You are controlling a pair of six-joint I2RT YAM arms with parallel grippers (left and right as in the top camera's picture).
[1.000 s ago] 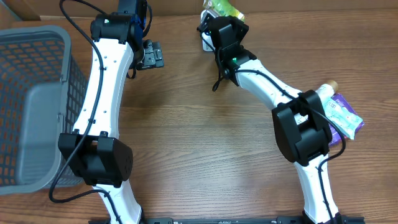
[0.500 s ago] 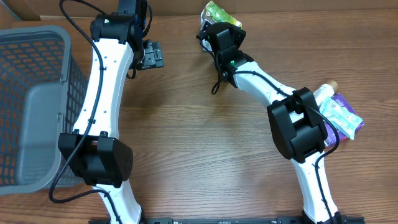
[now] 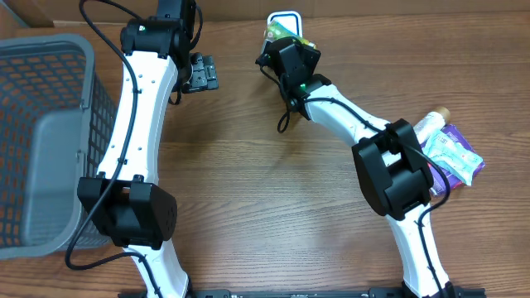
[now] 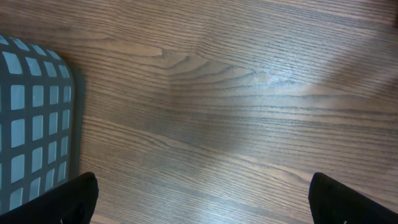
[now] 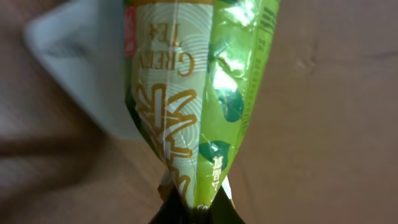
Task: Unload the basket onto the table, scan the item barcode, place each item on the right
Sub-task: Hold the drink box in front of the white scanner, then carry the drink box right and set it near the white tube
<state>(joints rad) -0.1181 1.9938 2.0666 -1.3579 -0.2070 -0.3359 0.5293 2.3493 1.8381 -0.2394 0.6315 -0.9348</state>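
Grey basket (image 3: 93, 91): left edge of overhead view.
Left gripper (image 4: 202, 202): jaws spread wide, empty, over bare table (image 4: 249, 93).
Right gripper (image 5: 196, 210): clenched on green tea packet (image 5: 186, 93), top centre of overhead view, against a white object (image 3: 284, 16).

Green tea packet (image 5: 186, 93) in right end effector (image 5: 196, 208) further left; white object (image 3: 284, 17), perhaps scanner, newly exposed.
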